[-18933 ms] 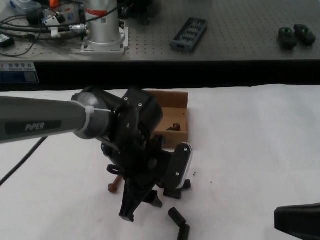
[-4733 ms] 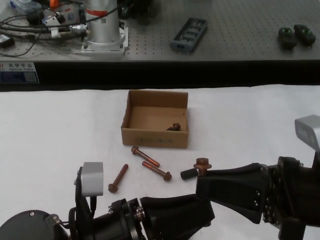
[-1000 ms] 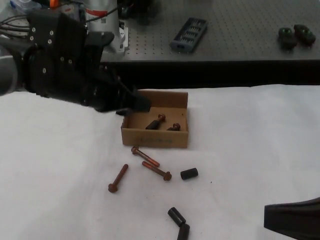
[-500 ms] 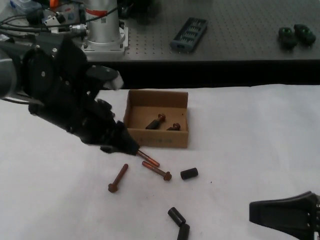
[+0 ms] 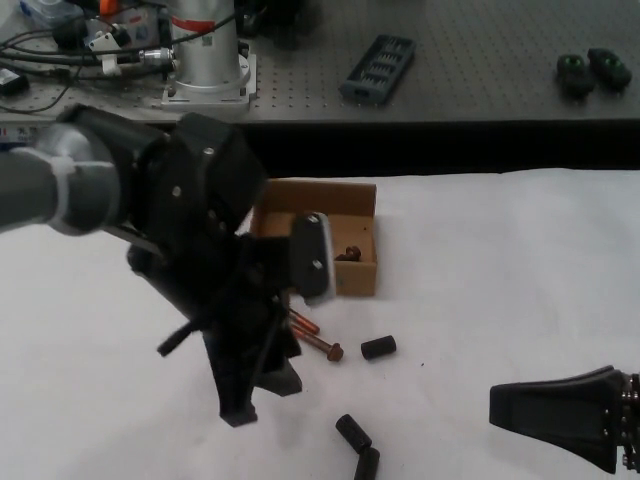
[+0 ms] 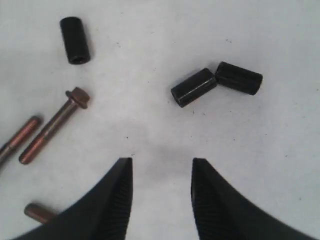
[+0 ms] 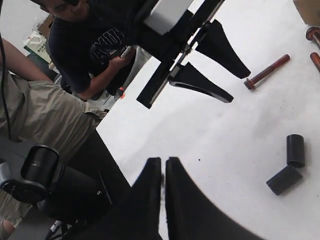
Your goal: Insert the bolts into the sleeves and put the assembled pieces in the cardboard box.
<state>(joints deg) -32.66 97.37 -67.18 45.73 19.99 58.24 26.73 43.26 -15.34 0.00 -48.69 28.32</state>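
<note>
**Assembly partly done**

Nearest, the right gripper [image 7: 163, 162] rests with fingers almost together, empty. The left gripper [image 6: 161, 162], fingers wide and empty, hangs over three loose sleeves [image 6: 194, 87] and several bare bolts [image 6: 55, 125]. Beyond, the cardboard box [image 5: 330, 192] apparently holds at least one assembled piece [image 5: 348, 254].

Cardboard box [image 5: 340, 197]: brown, open-topped, upright, toward the far edge of the table [image 5: 500, 300], about midway along it. A copper-and-dark piece [image 5: 349, 254] lies inside by the near wall.

Whole bolt [image 6: 52, 125]: copper-coloured, flanged hex head, flat on the table before the box. Second bolt [image 6: 17, 140] lies alongside it, third bolt [image 6: 39, 212] apart.

Lone sleeve [image 6: 75, 40]: black, short tube on its side, near the whole bolt's head.

Paired sleeves [image 6: 194, 87]: alike, touching end to end at an angle, nearer the near edge.
</note>
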